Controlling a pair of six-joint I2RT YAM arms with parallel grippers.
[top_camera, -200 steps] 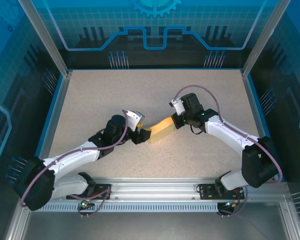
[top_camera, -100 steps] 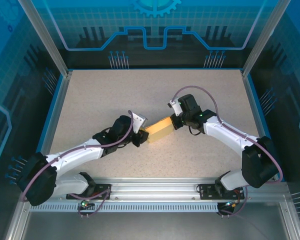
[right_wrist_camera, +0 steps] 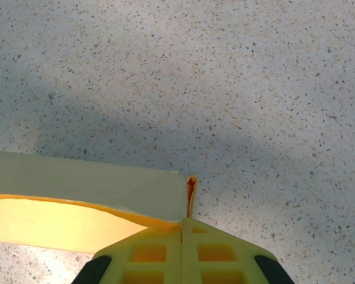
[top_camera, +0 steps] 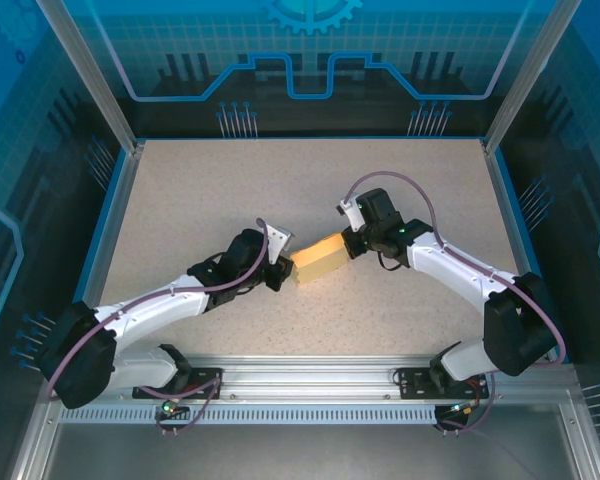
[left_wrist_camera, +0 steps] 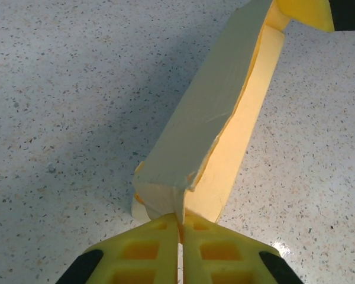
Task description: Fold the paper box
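paper box: pale yellow, long and narrow, about the middle of the tabletop, a shade toward the near edge; lies slantwise, left end nearer the near edge, right end farther back.
left gripper: clenched on a thin cardboard edge at the box's left end, card nipped between the pressed fingers.
right gripper: clenched likewise, on a thin upright flap at the box's right end.
form: partly set up, not squared; upper face bowed, one long edge gaping, brighter yellow inside showing through the gap in the left wrist view.
step in hand: by the look of it, mid-fold, with both ends pinched and braced; body raised, long edge and end flaps not yet closed.
next move: probably calls for one end to hold firm while the other presses the gaping edge home and tucks its flap, along the creases.
risk: thin card; likely to buckle or tear if pulled apart or twisted.
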